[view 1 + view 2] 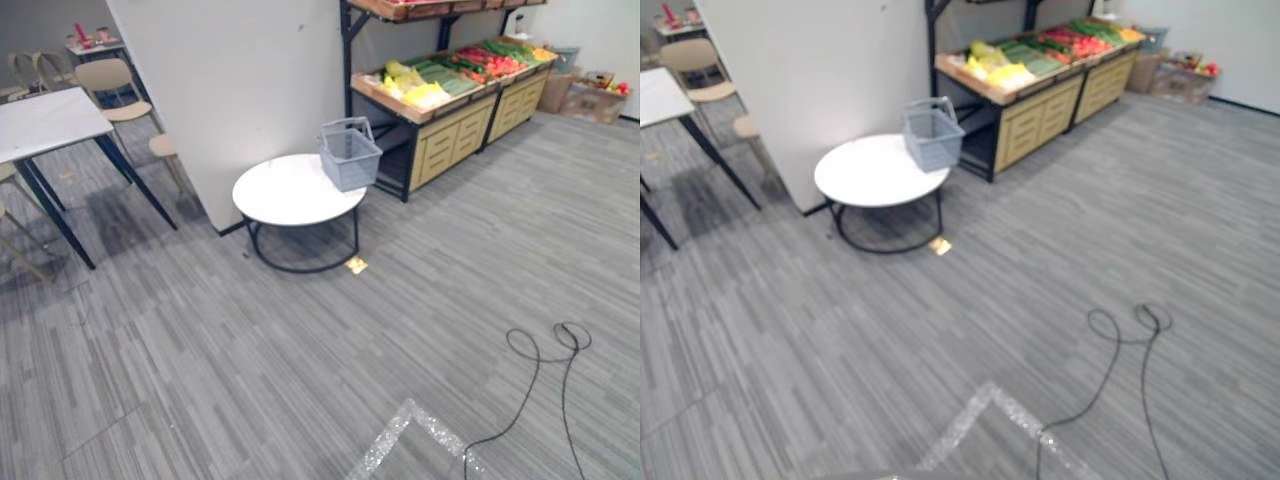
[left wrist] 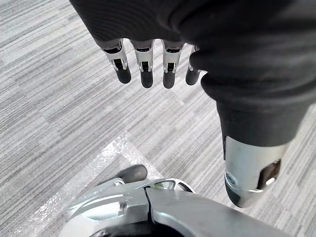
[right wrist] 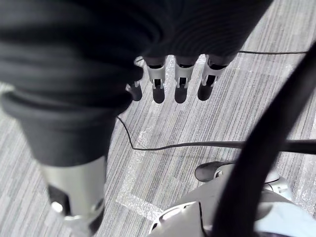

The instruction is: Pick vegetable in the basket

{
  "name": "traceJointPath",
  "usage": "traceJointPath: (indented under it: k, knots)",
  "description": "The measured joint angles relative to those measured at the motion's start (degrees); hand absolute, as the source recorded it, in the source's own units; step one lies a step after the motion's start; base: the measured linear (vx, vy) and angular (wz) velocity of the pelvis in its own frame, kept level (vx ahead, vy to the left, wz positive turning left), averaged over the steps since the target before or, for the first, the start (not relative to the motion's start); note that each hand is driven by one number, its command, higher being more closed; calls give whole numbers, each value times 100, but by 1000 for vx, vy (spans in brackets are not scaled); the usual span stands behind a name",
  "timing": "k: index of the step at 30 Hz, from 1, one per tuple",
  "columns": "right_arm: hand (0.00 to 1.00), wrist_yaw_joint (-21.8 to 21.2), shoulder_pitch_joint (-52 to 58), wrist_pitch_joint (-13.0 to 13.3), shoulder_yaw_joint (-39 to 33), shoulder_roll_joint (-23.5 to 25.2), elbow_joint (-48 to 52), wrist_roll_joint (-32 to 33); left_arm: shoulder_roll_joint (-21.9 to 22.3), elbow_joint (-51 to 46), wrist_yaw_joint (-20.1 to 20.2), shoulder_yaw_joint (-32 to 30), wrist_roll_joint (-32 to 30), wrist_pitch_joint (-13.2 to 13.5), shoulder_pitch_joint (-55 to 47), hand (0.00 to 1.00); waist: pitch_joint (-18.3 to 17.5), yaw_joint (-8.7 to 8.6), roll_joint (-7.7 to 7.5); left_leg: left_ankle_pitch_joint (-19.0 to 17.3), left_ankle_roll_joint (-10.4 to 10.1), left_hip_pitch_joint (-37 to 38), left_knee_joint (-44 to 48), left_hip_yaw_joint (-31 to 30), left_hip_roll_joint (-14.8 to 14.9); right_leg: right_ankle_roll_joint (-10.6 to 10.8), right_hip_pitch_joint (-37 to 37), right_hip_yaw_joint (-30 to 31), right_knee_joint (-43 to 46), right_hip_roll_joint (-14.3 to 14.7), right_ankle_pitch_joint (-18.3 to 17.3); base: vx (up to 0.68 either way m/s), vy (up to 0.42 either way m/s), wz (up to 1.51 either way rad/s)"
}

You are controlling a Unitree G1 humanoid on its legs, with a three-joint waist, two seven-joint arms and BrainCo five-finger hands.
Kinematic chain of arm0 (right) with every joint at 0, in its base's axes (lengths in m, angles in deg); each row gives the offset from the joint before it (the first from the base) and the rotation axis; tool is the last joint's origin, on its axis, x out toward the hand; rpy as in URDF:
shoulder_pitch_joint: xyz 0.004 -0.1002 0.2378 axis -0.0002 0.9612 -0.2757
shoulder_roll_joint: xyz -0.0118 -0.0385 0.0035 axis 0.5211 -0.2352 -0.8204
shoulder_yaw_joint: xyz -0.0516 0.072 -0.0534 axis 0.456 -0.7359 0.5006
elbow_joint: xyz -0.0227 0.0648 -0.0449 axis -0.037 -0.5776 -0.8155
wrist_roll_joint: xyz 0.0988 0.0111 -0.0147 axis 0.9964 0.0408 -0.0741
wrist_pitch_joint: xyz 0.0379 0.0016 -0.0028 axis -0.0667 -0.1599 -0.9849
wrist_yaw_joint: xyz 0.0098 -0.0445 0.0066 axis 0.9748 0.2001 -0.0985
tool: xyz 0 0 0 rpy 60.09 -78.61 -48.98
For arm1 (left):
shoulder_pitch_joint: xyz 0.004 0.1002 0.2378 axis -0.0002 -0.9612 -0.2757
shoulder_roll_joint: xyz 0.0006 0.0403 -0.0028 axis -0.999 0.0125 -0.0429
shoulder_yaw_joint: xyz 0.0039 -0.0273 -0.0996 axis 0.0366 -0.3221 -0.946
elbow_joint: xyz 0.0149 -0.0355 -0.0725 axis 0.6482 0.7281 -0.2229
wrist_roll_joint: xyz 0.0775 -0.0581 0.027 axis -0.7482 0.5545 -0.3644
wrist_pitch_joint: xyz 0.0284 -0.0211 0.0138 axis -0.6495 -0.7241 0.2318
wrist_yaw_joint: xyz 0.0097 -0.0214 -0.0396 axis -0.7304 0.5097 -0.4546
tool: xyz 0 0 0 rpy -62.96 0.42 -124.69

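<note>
I see the left hand (image 2: 144, 59) in its own wrist view, hanging over the grey carpet floor (image 2: 54, 98). Its fingers (image 2: 169, 64) point down in a loose row, almost straight, and the thumb (image 2: 249, 168) stands apart from them. Nothing is between them, so this hand is relaxed and holds nothing. The right hand (image 3: 180, 79) looks the same in its wrist view: the fingers (image 3: 158, 84) are loose and nearly straight, the thumb (image 3: 74, 197) is to the side, and there is nothing in the grasp.

The vegetables (image 1: 450, 72) lie far from both hands, on the wooden stand (image 1: 445, 135) at the far side of the room, ahead and to the right. On its sloped top I can tell yellow ones (image 1: 425, 95) at the near end, then green ones (image 1: 447, 78), then red ones (image 1: 488, 62), but I cannot tell what kinds they are. The grey basket (image 1: 349, 155) stands upright on the round white table (image 1: 285, 192), at the edge nearest to the stand, with its handle up. It is just beside the stand's near corner, and also well apart from the hands, with a wide piece of carpet between. I cannot tell if something lies inside the basket.

Behind the round table is a white wall (image 1: 230, 80). To the left stand a second table (image 1: 45, 120) with dark legs and a beige chair (image 1: 108, 80).
</note>
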Motion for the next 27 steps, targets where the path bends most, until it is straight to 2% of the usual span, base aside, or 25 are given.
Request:
traceJointPath:
  k: [10, 13, 17, 27]
  knots:
    - [0, 131, -150, 135, -5, 14, -18, 2, 23, 47, -152, -103, 55, 66, 26, 0, 36, 2, 0, -13, -67, 52, -6, 104, 23, 5, 14, 67, -9, 16, 3, -25, -27, -5]
    - [0, 237, -134, 192, 202, 9, 32, -8, 30, 46, -196, -150, 54, 94, 25, 0, 52, -3, -17, -22, -75, 79, -8, 177, 25, 7, 27, 127, -19, 20, 4, -47, -19, -11]
    - [0, 238, -99, 391, 498, -31, 38, -11, 30, 46, -334, -135, 51, 149, 27, 0, 70, 1, -39, -25, -77, 75, -8, 187, 23, 29, 28, 133, -98, 24, 28, -10, -6, -1]
    - [0, 54, -50, 393, 659, -75, 34, 325, 44, 47, -261, -248, 58, 176, 22, 0, 79, 3, -48, -47, -110, 92, -9, 272, 26, -14, 87, 156, -179, 38, 60, 4, -27, -1]
